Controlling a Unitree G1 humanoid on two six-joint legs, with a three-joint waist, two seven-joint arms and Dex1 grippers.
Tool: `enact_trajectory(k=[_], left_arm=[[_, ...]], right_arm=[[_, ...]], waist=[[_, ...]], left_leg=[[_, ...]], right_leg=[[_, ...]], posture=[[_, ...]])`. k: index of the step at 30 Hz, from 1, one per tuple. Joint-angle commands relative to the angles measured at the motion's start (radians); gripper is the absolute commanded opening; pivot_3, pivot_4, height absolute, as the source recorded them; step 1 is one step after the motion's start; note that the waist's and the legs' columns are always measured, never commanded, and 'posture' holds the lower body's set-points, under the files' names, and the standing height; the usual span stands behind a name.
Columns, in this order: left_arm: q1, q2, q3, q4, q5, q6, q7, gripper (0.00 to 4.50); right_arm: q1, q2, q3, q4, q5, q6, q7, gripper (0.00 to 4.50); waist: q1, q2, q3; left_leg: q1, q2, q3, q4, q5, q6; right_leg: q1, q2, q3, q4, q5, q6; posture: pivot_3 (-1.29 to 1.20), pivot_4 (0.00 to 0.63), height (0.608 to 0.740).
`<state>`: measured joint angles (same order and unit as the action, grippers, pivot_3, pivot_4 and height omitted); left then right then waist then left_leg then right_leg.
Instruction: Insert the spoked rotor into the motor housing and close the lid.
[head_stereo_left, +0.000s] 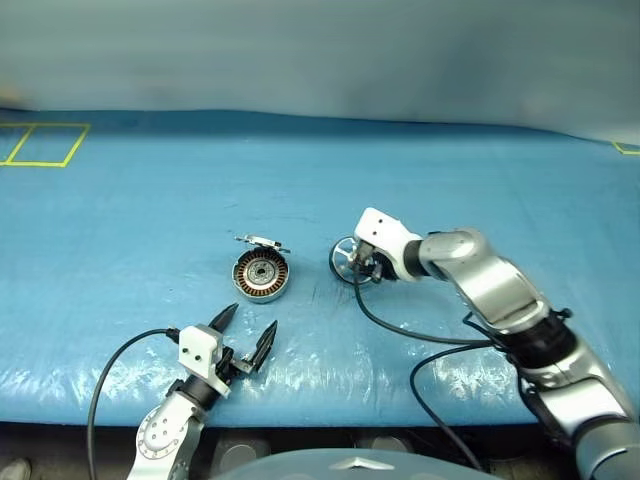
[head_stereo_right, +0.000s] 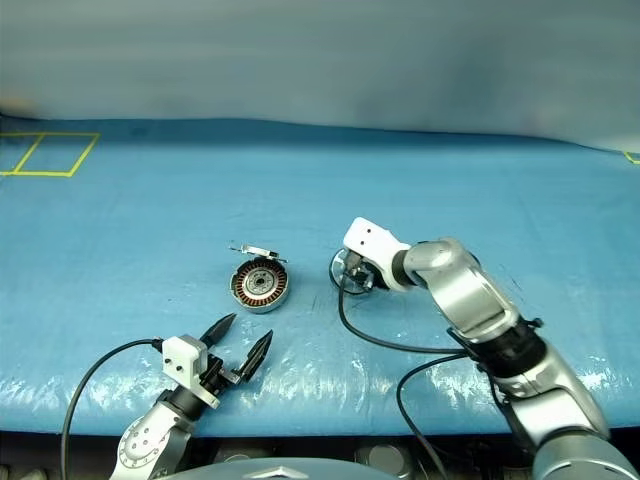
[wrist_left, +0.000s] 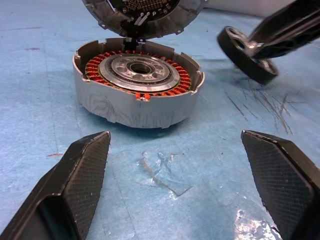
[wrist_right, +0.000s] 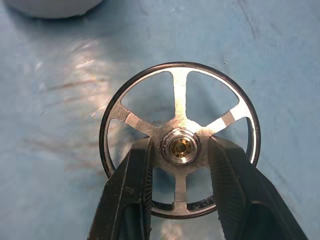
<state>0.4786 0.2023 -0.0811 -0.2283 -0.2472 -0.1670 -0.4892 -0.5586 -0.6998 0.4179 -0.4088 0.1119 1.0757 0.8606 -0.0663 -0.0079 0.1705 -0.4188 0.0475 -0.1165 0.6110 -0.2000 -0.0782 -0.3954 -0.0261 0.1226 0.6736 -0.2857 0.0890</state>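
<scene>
While its copper-wound centre lies exposed, the short round silver-grey motor housing sits on the blue table cover, the thin toothed silver lid tilted up at its far edge. Just to the housing's right, the right gripper pinches the silver hub of the dark-rimmed spoked rotor. That narrow hold could let the wheel tilt and jam on the windings, while the left gripper waits spread wide nearby.
</scene>
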Motion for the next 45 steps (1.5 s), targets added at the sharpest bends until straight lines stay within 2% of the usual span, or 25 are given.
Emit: enact_trajectory(k=[1, 4, 9, 12, 18, 27, 45], left_arm=[[-0.008, 0.005, -0.002, -0.005, -0.007, -0.016, -0.013, 4.5], [-0.018, 0.007, -0.003, -0.003, -0.005, -0.015, -0.017, 4.5], [-0.028, 0.008, -0.001, -0.004, -0.003, -0.013, -0.019, 4.5], [-0.029, 0.013, 0.002, -0.006, -0.002, -0.01, -0.019, 4.5], [-0.02, 0.018, 0.013, -0.012, -0.001, -0.014, -0.011, 4.5], [-0.001, 0.015, 0.025, -0.018, -0.009, -0.019, -0.013, 4.5], [0.022, 0.005, 0.015, -0.024, -0.001, -0.028, -0.008, 4.5]], right_arm=[[0.011, -0.003, -0.047, -0.185, 0.121, 0.113, 0.046, 1.29], [0.013, 0.104, -0.074, -0.255, 0.195, 0.183, -0.001, 1.29], [-0.004, 0.299, -0.002, -0.247, 0.204, 0.226, -0.144, 1.29], [-0.018, 0.355, 0.083, -0.201, 0.168, 0.176, -0.212, 1.29], [-0.08, 0.448, 0.157, -0.076, 0.151, 0.095, -0.259, 1.29], [-0.172, 0.489, 0.177, 0.07, 0.122, -0.012, -0.264, 1.29], [-0.248, 0.458, 0.256, 0.219, 0.017, -0.166, -0.187, 1.29]], waist=[[-0.005, 0.0, 0.0], [-0.01, -0.001, 0.001], [-0.004, -0.002, 0.001], [-0.002, -0.002, 0.001], [-0.007, -0.002, 0.001], [-0.007, -0.002, 0.001], [-0.012, -0.002, 0.001]], left_leg=[[0.0, 0.0, 0.0, 0.0, 0.0, 0.0], [0.001, 0.0, 0.001, 0.001, 0.0, 0.0], [0.0, 0.0, 0.0, 0.002, 0.0, 0.0], [0.0, 0.0, 0.0, 0.001, 0.0, 0.0], [0.0, 0.0, 0.0, 0.001, 0.0, 0.0], [0.0, 0.0, 0.0, 0.001, 0.0, 0.0], [0.0, 0.0, 0.0, 0.0, 0.0, 0.0]], right_leg=[[0.0, 0.0, 0.0, 0.0, 0.0, 0.0], [0.0, 0.0, 0.0, 0.0, 0.0, 0.0], [0.001, 0.0, 0.0, 0.0, 0.0, 0.0], [0.0, 0.0, 0.0, 0.0, 0.001, 0.001], [0.0, 0.0, 0.0, 0.0, 0.001, 0.001], [0.0, 0.0, 0.0, 0.001, 0.001, 0.001], [-0.001, 0.0, 0.0, 0.001, 0.001, 0.002]], posture=[[0.0, 0.15, 0.74], [0.0, 0.15, 0.74], [0.0, 0.15, 0.74], [0.0, 0.15, 0.74], [0.0, 0.15, 0.74], [0.0, 0.15, 0.74], [0.0, 0.15, 0.74]])
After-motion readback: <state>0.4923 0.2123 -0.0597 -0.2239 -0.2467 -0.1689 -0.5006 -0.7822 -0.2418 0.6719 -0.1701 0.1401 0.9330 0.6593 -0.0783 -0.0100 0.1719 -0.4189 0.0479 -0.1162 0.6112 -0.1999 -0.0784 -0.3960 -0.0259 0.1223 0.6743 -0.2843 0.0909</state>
